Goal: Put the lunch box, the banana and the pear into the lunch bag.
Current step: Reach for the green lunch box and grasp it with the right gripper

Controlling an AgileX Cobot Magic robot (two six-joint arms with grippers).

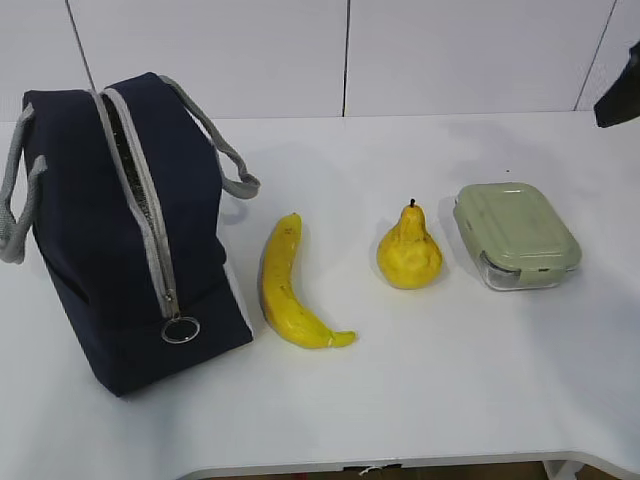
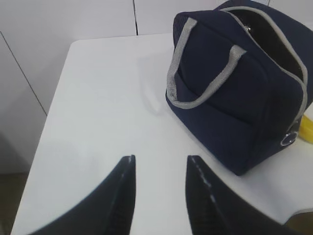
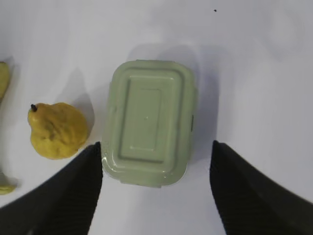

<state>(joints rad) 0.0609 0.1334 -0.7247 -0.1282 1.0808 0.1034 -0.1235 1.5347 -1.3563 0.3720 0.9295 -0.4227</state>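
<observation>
fingers clear of lunch box, pear beside it.

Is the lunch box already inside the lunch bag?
No, the lunch box sits on the table right of the pear, apart from the lunch bag.

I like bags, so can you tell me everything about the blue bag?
The lunch bag is boxy, dark navy fabric, standing upright on the white table. Two grey webbing handles hang loose at its sides. Its grey zipper is undone, the top gapes open, and a ring pull dangles at the end. Nothing touches it; the banana lies just beside it.
</observation>
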